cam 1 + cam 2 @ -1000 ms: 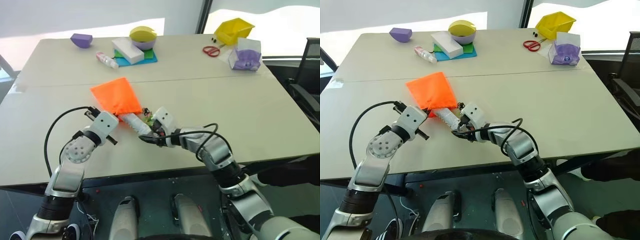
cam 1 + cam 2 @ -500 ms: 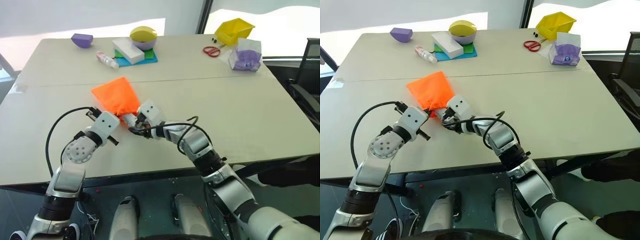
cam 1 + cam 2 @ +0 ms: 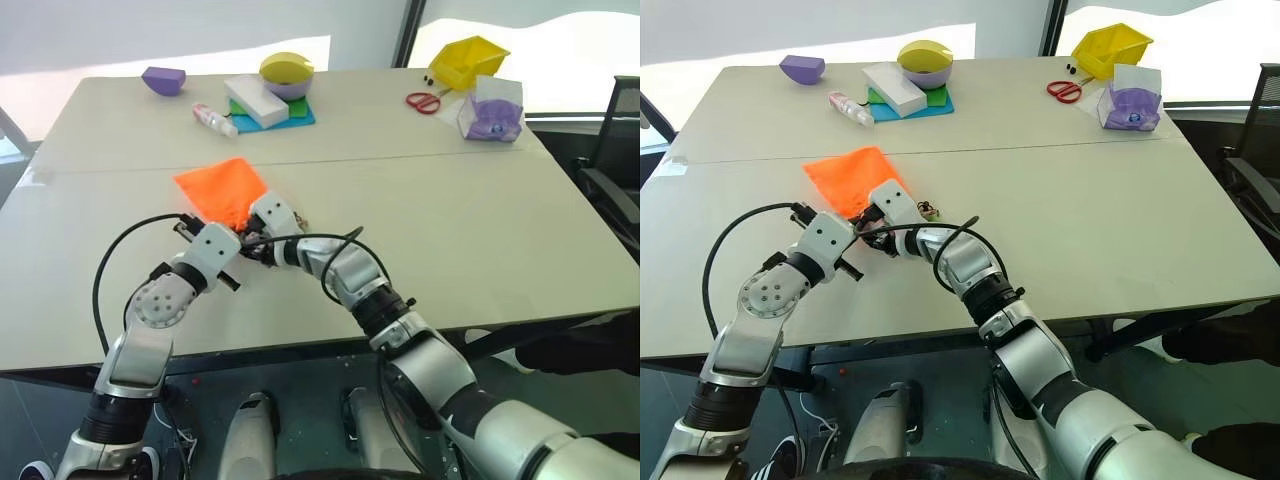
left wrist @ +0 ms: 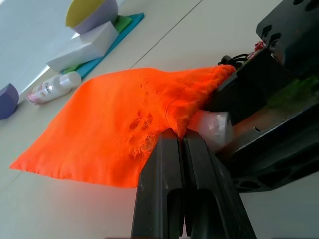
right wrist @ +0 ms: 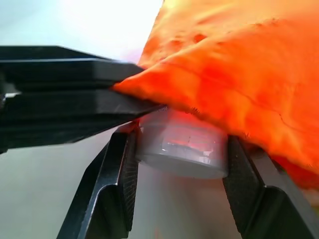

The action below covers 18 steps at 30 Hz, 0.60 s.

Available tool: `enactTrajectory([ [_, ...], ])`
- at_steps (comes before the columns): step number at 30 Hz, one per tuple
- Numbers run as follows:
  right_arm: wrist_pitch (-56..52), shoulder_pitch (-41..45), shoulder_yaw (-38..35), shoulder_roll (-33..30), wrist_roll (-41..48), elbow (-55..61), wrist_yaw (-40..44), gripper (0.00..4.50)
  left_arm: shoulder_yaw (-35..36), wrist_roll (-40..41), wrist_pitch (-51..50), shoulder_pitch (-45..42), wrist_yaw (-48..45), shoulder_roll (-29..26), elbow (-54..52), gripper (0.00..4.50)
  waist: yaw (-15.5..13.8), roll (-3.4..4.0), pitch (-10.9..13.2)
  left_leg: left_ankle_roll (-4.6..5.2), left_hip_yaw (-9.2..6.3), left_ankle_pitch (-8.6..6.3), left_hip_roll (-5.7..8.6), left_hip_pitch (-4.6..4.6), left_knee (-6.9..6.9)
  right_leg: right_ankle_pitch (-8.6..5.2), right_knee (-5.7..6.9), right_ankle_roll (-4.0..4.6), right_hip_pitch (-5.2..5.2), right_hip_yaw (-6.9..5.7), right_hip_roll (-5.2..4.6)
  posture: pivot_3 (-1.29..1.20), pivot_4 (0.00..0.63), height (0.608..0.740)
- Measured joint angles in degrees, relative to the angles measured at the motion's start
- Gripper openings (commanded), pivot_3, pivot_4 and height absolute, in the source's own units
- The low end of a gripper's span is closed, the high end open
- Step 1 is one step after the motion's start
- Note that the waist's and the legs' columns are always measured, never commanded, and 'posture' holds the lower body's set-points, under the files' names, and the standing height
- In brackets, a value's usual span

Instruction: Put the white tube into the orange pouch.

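Observation:
The orange pouch lies flat on the table, its mouth toward me. My left gripper is shut on the lower rim of that mouth. The white tube is almost wholly inside the pouch, and just its round end shows under the orange fabric. My right gripper is shut on that end, one finger on each side, right at the pouch mouth and touching distance from the left fingers. In the head views the right gripper crosses in from the right, close beside the left one.
Along the far edge stand a purple wedge, a small white bottle, a white box on coloured pads, a yellow-and-purple bowl, red scissors, a yellow bin and a purple-and-white tissue pack.
My right gripper has moved left and away from me with the tube, whose visible length has gone into the pouch. The pouch is about where it was. The left gripper stayed put.

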<state>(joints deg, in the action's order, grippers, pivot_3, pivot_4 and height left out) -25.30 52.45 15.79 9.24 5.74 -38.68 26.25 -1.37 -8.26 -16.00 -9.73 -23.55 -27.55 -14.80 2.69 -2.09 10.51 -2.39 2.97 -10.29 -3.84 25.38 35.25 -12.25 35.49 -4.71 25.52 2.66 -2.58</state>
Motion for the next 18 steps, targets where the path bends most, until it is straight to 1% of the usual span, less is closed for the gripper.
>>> enactTrajectory([
  [7,3.8,2.7,-2.1,0.8,-0.5,-6.6,-1.5,1.8,-0.1,0.0,-0.6,0.3,0.0,0.3,0.0,0.0,0.1,0.0,0.0,0.0,0.0,0.0,0.0,0.01,-0.01,0.0,-0.01,0.0,0.01,0.0,0.0,0.0,0.15,0.74],
  [13,6.0,3.5,-2.9,1.0,-0.4,-10.0,0.4,1.8,-0.2,0.0,-0.6,0.7,0.0,0.5,0.0,0.0,0.1,0.0,0.0,0.0,0.0,0.0,0.0,0.0,-0.02,0.0,-0.02,0.0,0.01,0.0,0.0,0.0,0.15,0.74],
  [18,8.0,3.5,-1.9,1.1,-1.1,-11.1,3.5,1.8,0.0,-0.1,-0.6,0.7,0.1,0.5,0.0,0.0,0.2,0.0,0.0,0.0,-0.01,0.0,0.0,0.0,-0.03,0.0,-0.01,0.0,0.01,0.0,0.0,0.0,0.15,0.74],
])
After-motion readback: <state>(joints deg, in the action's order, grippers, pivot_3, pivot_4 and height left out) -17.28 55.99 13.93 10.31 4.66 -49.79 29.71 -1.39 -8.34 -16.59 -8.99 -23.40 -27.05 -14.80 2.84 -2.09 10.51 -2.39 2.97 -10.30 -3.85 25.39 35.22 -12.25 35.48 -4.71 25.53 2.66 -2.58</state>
